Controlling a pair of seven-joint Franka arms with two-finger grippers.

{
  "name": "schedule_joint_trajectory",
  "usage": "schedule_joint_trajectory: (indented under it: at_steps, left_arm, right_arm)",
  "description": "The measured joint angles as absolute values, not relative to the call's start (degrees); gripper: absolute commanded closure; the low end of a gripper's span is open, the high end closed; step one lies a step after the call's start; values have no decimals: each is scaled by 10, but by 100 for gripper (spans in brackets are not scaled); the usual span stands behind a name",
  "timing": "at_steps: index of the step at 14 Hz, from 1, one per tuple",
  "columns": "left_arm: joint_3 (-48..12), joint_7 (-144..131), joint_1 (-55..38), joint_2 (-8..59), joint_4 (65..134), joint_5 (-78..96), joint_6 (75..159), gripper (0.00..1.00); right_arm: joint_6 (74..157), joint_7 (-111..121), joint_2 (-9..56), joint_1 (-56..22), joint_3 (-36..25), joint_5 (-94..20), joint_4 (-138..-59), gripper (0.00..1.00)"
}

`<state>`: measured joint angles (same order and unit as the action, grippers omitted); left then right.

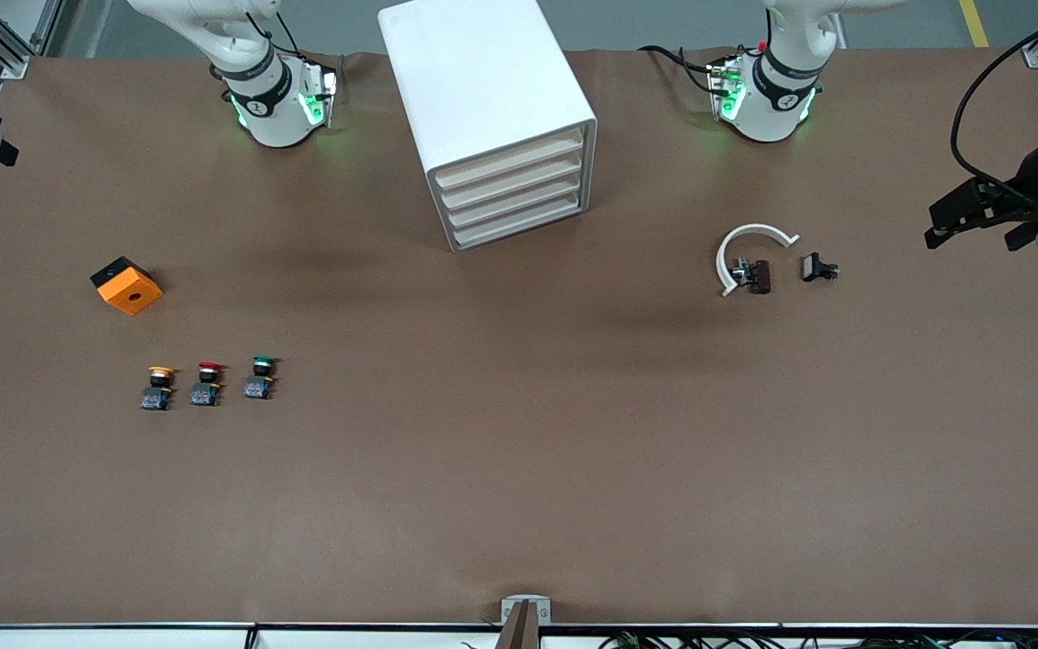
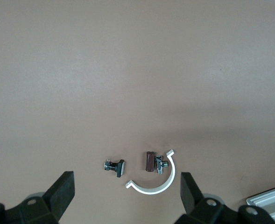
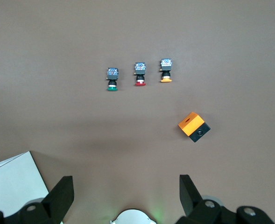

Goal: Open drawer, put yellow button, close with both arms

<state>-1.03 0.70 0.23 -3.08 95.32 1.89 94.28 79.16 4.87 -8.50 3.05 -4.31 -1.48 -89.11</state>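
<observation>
The yellow button (image 1: 159, 386) (image 3: 165, 70) stands on the brown table toward the right arm's end, at the end of a row of three buttons. The white cabinet (image 1: 483, 99) stands between the two arm bases. Its uppermost drawer (image 1: 510, 160) is shut, like the three below it. Both hands show in the front view. My right gripper (image 3: 126, 196) hangs open and empty, high over the table by its own base. My left gripper (image 2: 127, 193) hangs open and empty, high over a white curved clamp (image 2: 156, 184).
A red-capped button (image 1: 207, 383) and a green-capped button (image 1: 259, 377) stand beside the yellow one. An orange and black block (image 1: 127, 285) lies farther from the front camera. The white clamp (image 1: 749, 248) and small metal parts (image 1: 819, 268) lie toward the left arm's end. Black equipment (image 1: 987, 207) overhangs that end.
</observation>
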Motion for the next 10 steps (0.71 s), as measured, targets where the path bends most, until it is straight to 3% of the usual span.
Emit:
schedule_joint_trajectory:
  at_steps: [10]
  left_arm:
    - [-14, 7, 1, -21, 959, 19, 928, 0]
  right_arm:
    - [792, 49, -85, 30, -41, -15, -891, 0]
